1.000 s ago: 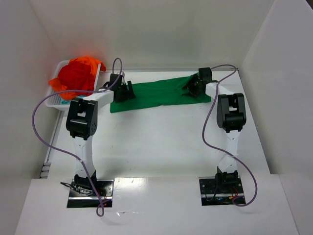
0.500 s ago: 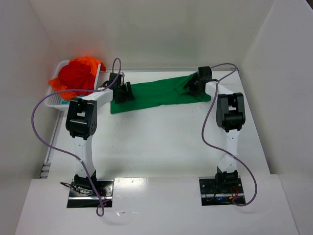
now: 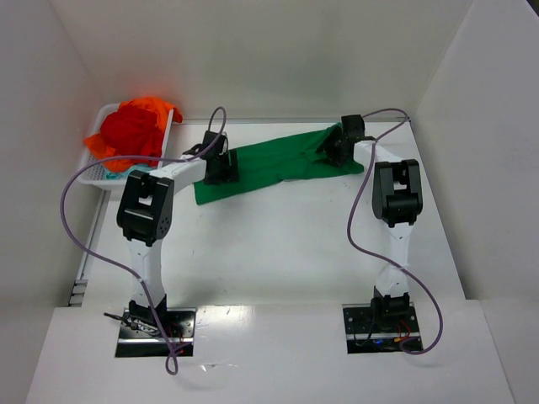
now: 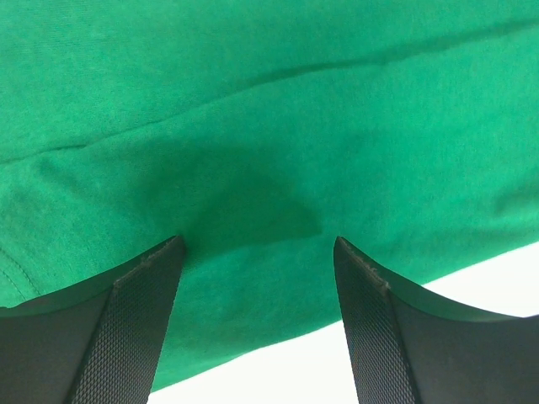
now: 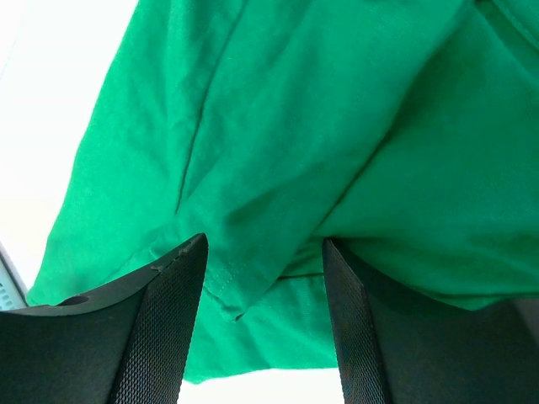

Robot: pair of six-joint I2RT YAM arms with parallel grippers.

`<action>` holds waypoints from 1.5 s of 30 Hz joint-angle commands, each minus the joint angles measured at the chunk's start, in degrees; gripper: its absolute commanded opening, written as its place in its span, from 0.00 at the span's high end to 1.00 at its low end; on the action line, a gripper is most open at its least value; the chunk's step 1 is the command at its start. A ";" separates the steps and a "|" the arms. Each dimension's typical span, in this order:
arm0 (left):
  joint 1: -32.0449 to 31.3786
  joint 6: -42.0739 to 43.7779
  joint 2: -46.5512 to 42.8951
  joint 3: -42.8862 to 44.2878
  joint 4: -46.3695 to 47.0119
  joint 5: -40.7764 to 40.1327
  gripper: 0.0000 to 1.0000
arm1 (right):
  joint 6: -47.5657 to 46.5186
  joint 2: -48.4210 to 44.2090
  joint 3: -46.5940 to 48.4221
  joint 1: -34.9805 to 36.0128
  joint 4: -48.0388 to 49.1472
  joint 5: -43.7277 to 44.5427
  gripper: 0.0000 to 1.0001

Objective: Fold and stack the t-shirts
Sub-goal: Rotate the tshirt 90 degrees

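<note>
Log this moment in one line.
left hand: open over green shirt | right hand: open over green shirt | other shirts: in basket

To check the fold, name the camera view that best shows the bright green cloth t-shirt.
Top external: nearly the whole bright green cloth t-shirt is visible, stretched across the far side of the table. Both wrist views show only close patches of its fabric and an edge.

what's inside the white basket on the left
Red cloth heaped up, with orange cloth at its far side, fills the white basket. Most of what lies beneath the heap is covered, so the number of shirts in it cannot be told.
</note>
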 commanded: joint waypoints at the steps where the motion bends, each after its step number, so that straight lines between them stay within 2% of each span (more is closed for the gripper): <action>1: -3.20 -2.36 -1.38 -5.55 -9.80 2.70 0.20 | -1.38 -3.03 -1.41 -0.27 -0.03 1.55 0.37; 14: -21.13 -9.74 -13.26 -21.19 -14.81 10.25 0.21 | -2.53 -7.43 -8.43 -1.32 1.65 1.02 0.37; 22: -32.02 -10.37 -15.11 -22.44 -15.96 17.73 0.23 | -4.28 -5.60 -5.90 -1.32 2.18 1.02 0.36; 26: -36.07 -9.84 -14.50 -21.82 -12.46 20.10 0.22 | -4.28 -3.22 -3.35 -0.63 1.65 0.41 0.36; 32: -37.40 -10.45 -10.72 -17.87 -9.37 21.16 0.22 | -4.28 -1.28 0.42 2.45 1.65 -0.12 0.36; 41: -37.40 -10.45 -5.36 -11.53 -5.77 21.69 0.21 | -3.76 6.89 9.65 6.41 -0.37 -3.28 0.36; 45: -37.40 -10.45 -4.13 -10.30 -2.96 25.01 0.20 | -3.14 9.09 12.56 6.94 -0.90 -4.51 0.36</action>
